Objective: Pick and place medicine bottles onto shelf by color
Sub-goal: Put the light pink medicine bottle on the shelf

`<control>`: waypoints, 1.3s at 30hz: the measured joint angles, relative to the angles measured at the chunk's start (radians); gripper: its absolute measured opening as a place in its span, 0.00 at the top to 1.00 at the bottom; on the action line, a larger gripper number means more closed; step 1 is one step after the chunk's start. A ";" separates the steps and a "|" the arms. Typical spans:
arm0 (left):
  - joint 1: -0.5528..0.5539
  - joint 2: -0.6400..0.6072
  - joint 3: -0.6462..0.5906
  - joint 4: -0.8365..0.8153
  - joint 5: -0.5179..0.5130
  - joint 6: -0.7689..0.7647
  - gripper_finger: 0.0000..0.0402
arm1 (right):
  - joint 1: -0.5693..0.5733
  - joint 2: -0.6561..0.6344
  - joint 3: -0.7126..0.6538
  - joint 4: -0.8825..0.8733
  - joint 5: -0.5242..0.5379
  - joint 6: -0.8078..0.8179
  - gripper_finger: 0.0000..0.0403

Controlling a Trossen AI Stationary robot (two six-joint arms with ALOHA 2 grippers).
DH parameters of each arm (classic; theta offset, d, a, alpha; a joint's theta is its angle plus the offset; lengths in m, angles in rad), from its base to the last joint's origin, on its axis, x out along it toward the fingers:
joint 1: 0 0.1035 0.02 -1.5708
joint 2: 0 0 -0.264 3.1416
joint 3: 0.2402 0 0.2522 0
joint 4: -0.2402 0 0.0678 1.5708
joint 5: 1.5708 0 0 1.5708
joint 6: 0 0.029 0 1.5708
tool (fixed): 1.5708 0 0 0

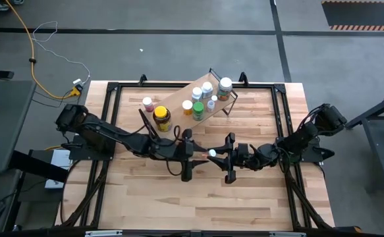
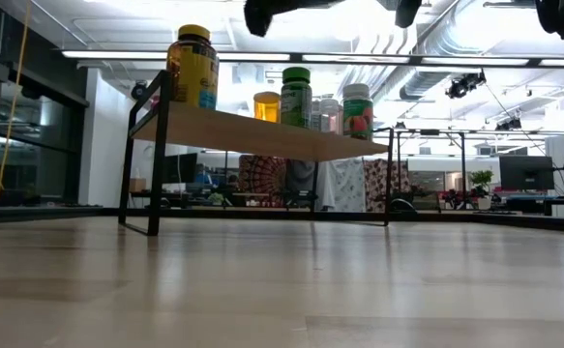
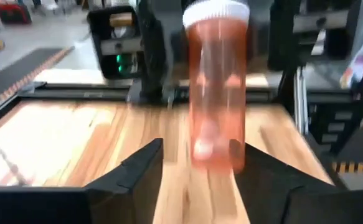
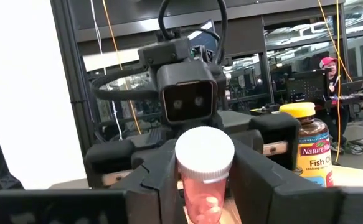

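A small clear orange bottle with a white cap [image 1: 212,153] hangs upright above the table's middle, between my two grippers. My right gripper [image 4: 204,186] comes from the table's right and is shut on it. My left gripper [image 3: 197,165] comes from the left and is open, with its fingers on either side of the bottle's bottom end [image 3: 211,152]. The shelf [image 1: 178,99] stands slantwise at the far middle on its black wire ends. It carries several bottles, among them a green one [image 1: 198,110] and an amber jar with a yellow lid [image 2: 192,66]. My left gripper has one finger [image 3: 256,171] close against the bottle's bottom end, and I cannot tell whether it touches; bare wood shows between the other finger and the bottle. My right gripper pinches the bottle's body just under the white cap [image 4: 203,200] between its two fingers. The fingers come about level from the table's right. The bottle is upright, cap up, clear of the table.
A white-capped pink bottle [image 1: 147,103] stands by the shelf's left end. A black frame [image 1: 280,99] runs round the tabletop. The near half of the tabletop [image 1: 198,204] is bare wood.
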 joint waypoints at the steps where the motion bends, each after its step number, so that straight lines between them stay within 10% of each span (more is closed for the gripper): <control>1: 0.000 -0.019 0.000 -0.044 0.000 0.000 0.54 | 0.000 0.000 0.000 0.001 -0.001 -0.004 0.71; 12: -0.055 -0.256 -0.005 -0.504 0.020 -0.139 0.45 | -0.010 0.000 0.005 -0.104 0.038 0.026 0.71; 19: -0.247 -0.431 -0.115 -0.318 -0.197 -0.037 0.46 | -0.083 0.061 0.201 -0.578 0.078 0.120 0.71; 30: -0.397 -0.753 -0.420 -0.027 -0.513 0.084 0.46 | -0.214 0.187 0.467 -0.801 0.262 0.112 0.71; 39: -0.377 -0.858 -0.488 -0.149 -0.498 0.001 0.46 | -0.315 0.187 0.473 -0.894 0.192 0.273 0.71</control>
